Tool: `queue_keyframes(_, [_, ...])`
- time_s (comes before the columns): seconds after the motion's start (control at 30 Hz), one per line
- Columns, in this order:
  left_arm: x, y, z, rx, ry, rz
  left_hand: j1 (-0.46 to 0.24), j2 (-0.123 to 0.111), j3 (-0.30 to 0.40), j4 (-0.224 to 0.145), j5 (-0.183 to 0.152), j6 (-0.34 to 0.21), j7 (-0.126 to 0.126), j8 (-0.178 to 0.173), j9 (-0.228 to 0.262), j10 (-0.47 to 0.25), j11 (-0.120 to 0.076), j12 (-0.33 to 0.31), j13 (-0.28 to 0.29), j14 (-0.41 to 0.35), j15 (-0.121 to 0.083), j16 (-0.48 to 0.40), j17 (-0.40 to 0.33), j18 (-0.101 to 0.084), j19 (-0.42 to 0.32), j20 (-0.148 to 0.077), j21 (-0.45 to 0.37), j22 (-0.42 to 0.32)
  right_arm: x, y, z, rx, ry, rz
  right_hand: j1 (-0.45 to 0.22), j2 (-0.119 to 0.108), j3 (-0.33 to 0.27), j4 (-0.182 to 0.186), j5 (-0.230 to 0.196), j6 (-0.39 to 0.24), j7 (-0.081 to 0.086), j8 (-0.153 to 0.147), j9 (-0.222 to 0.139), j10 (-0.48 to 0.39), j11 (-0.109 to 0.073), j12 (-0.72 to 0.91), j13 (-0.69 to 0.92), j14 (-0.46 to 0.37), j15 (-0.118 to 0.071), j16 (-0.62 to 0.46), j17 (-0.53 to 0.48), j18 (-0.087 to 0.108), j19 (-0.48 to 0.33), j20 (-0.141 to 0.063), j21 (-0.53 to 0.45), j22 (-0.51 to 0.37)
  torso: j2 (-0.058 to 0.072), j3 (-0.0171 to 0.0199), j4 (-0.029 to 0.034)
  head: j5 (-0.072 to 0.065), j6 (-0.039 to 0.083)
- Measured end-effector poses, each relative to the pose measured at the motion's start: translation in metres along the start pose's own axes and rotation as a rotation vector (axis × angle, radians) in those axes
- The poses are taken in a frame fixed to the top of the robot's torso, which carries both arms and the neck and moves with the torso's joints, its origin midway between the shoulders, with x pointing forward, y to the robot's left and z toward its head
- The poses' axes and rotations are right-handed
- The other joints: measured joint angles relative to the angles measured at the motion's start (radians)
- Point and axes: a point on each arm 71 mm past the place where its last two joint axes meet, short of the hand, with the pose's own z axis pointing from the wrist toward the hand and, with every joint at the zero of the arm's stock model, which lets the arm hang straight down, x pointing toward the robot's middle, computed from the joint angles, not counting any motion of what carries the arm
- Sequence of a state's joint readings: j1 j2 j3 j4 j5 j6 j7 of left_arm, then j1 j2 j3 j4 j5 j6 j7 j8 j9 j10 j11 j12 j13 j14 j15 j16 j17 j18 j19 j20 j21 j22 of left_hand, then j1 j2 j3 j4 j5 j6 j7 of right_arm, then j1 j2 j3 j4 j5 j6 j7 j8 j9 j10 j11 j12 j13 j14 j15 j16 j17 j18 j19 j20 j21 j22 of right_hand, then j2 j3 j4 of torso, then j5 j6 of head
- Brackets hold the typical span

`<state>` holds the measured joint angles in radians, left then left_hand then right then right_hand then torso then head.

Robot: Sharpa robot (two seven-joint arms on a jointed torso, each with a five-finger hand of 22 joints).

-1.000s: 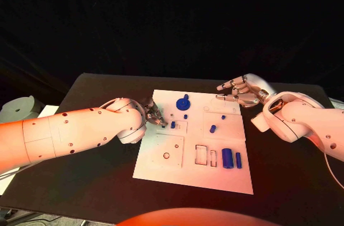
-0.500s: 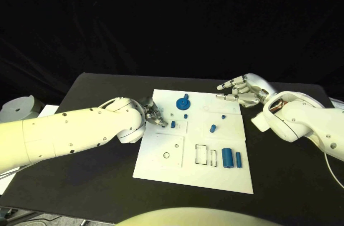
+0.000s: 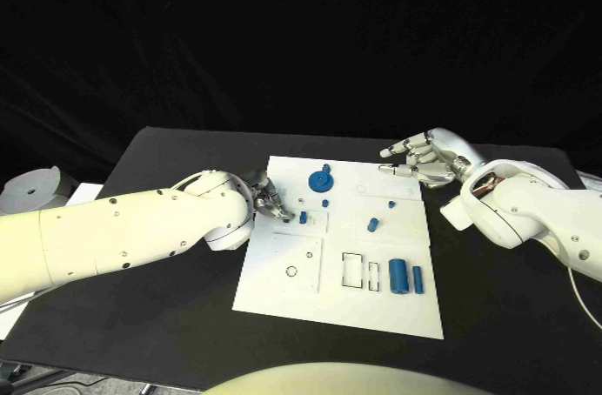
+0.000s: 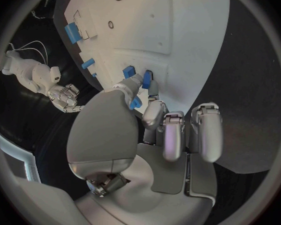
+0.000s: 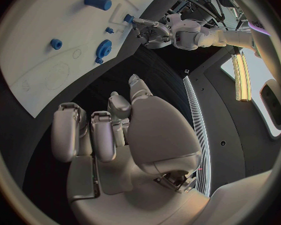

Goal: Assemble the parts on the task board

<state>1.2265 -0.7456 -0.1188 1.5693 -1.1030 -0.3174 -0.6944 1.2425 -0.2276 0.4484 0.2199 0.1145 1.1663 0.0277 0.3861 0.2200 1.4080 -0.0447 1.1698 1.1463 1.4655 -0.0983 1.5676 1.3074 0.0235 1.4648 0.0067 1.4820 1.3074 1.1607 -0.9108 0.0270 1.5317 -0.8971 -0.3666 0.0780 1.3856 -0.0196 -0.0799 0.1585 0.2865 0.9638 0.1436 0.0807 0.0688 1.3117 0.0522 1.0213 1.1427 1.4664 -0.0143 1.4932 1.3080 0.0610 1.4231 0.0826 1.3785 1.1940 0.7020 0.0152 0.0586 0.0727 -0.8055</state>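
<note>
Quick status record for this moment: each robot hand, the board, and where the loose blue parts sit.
left robot hand: at the task board's left edge, fingertips at a small blue part; whether it is pinched is unclear
right robot hand: above the black table beyond the board's far right corner, fingers curled, holding nothing
task board: white, mid-table
blue gear: far end of board
blue cylinder: near right, beside a thinner blue bar

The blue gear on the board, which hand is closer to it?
Left. The left hand is over the board's edge just beside the gear; the right hand hovers off the board, farther away.
</note>
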Motion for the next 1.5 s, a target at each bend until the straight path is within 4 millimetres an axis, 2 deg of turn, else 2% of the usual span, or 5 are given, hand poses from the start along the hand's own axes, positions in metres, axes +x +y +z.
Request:
queue_keyframes(0.3, [-0.0007,0.002,0.0,-0.003,-0.003,0.002,-0.03,0.004,0.007,0.034,0.015,0.0,0.0,0.009,0.0,0.005,-0.005,0.018,0.019,0.004,-0.004,0.0,0.0,0.0,0.0,0.0,0.023,0.0,0.0,0.0,0.0,0.0,0.0,0.0,0.0,0.0,0.0,0.0,0.0,0.0,0.0,0.0,0.0,0.0,0.0,0.0,0.0,0.0,0.0,0.0,0.0,0.0,0.0,0.0,0.0,0.0,0.0,0.0,-0.0002,0.0,-0.002])
queue_keyframes(1.03, [-0.0014,0.0037,-0.0002,-0.005,0.001,0.013,-0.041,0.001,0.01,0.037,0.02,0.004,-0.003,0.016,0.0,0.009,-0.009,0.03,0.027,0.0,-0.007,0.0,0.001,0.0,0.004,-0.004,0.035,0.0,-0.0002,-0.0002,0.0,0.0,0.0,0.0,0.0,0.0,0.0,0.0,0.0,0.0,0.0,0.0,0.0,0.0,0.0,0.0,0.0,0.0,0.0,0.0,0.0,0.0,0.0,0.0,0.0,0.0,0.0,-0.0002,0.0004,0.001,-0.004])
queue_keyframes(1.5, [-0.0011,0.0026,-0.0004,0.002,-0.003,0.035,-0.06,-0.011,0.007,0.045,0.02,0.004,-0.003,0.024,-0.001,0.009,-0.009,0.03,0.026,0.0,-0.007,0.0,0.001,0.0,0.004,-0.004,0.035,0.0,-0.0002,-0.0001,-0.0003,0.0,0.0,0.0,0.0,0.0,0.0,0.0,0.0,0.0,0.0,0.0,0.0,0.0,0.0,0.0,0.0,0.0,0.0,0.0,-0.001,0.0,0.0,0.0,0.0,0.0,0.0,0.0005,-0.0002,0.0,-0.003])
